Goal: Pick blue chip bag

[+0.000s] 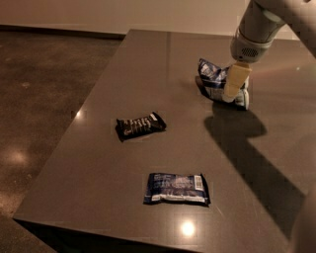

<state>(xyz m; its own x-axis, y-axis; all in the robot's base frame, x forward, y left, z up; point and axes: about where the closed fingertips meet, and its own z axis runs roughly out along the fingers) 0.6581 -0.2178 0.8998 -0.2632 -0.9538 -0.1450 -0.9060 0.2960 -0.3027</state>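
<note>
Pincer [232,94] low over the far right part of the worktop [148,69], right at the blue chip bag [211,78]! Its pale cream end overlaps the bag's right half and hangs clear of the worktop surface, in front of the foil from this angle. Released or clenched? I cannot tell from this view. The arm [261,27], light grey, slants down into the shot from the top right corner and throws a long dark shadow [247,143] across the worktop toward the near right edge.

The blue chip bag lies on the worktop, crumpled and puffy, dark blue with white patches, its left end poking out clear of the pincer. It is the farthest of 3 packets. Well apart from it, near the middle of the worktop, lies a black candy bar [140,125], turned slightly on a diagonal. Closer to the near edge is a flat blue packet [177,188] with a white barcode end on its right, lying roughly square to that edge. None of the 3 touch each other. A bright spot of light [187,228] glints on the worktop just below the flat packet. Left of the worktop, dark polished floor [44,99] with a few faint reflections. Pale wall [123,15] along the top of the view.
</note>
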